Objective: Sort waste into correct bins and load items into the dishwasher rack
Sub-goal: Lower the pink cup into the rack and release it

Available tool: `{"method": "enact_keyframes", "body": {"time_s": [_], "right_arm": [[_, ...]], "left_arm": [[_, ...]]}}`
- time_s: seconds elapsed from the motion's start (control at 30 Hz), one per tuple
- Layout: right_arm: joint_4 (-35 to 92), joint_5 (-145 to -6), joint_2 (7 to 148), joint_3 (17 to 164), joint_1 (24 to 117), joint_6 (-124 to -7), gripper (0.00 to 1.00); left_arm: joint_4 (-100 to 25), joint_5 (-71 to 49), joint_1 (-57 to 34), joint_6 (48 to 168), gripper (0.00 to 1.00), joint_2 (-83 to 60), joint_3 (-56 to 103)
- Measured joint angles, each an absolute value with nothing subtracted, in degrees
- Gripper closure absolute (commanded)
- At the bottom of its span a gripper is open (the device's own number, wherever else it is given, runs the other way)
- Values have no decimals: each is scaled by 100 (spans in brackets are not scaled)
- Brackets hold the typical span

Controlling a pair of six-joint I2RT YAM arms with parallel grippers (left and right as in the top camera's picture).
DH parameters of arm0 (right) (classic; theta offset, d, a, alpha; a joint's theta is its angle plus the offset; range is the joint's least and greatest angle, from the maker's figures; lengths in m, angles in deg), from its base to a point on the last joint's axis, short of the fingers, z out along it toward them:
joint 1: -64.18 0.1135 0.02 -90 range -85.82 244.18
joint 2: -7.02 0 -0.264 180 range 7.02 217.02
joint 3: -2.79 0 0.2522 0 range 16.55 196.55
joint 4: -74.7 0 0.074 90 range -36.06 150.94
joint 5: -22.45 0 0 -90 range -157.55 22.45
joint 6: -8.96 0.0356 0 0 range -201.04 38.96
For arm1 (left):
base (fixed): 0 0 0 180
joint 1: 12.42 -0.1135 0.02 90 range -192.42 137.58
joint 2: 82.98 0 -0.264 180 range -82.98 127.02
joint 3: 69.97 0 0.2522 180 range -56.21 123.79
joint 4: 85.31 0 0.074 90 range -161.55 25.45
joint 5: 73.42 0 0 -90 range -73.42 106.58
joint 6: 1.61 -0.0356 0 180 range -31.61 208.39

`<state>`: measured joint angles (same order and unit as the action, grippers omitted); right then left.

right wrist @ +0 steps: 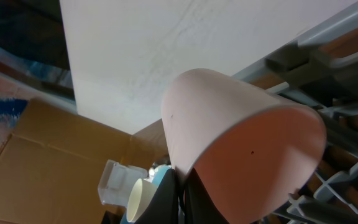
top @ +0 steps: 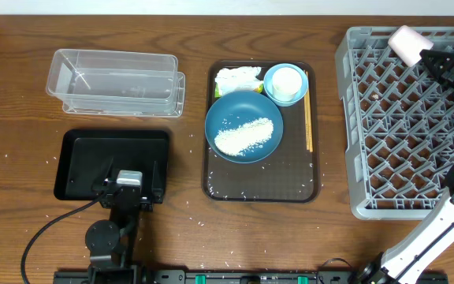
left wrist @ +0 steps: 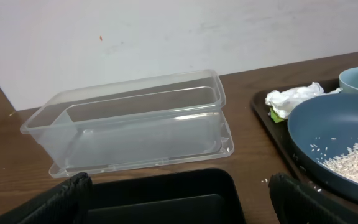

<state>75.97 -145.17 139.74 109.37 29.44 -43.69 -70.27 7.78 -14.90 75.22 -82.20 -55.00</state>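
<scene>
My right gripper (top: 430, 61) is shut on the small pink cup (top: 407, 41) and holds it tilted over the far corner of the grey dishwasher rack (top: 400, 126). In the right wrist view the gripper (right wrist: 183, 198) pinches the wall of the pink cup (right wrist: 241, 143). My left gripper (top: 128, 188) hovers open over the near edge of the black tray (top: 93, 154), its fingers (left wrist: 67, 202) spread wide with nothing between them. The clear tub (top: 117, 81) stands behind the black tray. Rice (top: 247, 136) lies on the dark blue plate (top: 244, 118). The white napkin (top: 237, 79), the light blue bowl (top: 273, 93) with the white cup (top: 286, 80) in it, and the chopsticks (top: 308, 110) lie beside the plate.
The plate, bowl, napkin and chopsticks all rest on a dark brown serving tray (top: 262, 177) between the bins and the rack. Stray rice grains dot the wooden table (top: 187, 209) around the trays. A cable runs from the left arm's wrist.
</scene>
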Motion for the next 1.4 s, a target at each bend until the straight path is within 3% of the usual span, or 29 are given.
{"method": "enact_keyframes", "body": {"time_s": [0.13, 0.3, 0.63, 0.97, 1.03, 1.27, 1.4], "right_arm": [[7518, -14515, 13974, 10937, 2942, -4345, 99], [6729, -14316, 13974, 10939, 2874, -4293, 82], [3571, -12497, 13384, 10928, 2546, -5410, 78], [2701, -10775, 11470, 10895, 2413, -5895, 73], [2692, -10758, 11137, 10902, 2435, -5908, 61], [2615, -11571, 10775, 10908, 2983, -6114, 41], [1818, -11179, 10779, 10913, 4039, -6492, 42]], "left_arm": [[-7027, 778, -1490, 7522, 7, -8220, -5500], [-7025, 776, -1490, 7522, 7, -8220, -5500], [-7027, 778, -1490, 7505, 7, -8220, -5500], [-7027, 778, -1490, 7505, 7, -8220, -5500], [-7027, 778, -1490, 7505, 7, -8220, -5500], [-7025, 778, -1490, 7505, 7, -8220, -5500], [-7025, 778, -1490, 7505, 7, -8220, -5500]]}}
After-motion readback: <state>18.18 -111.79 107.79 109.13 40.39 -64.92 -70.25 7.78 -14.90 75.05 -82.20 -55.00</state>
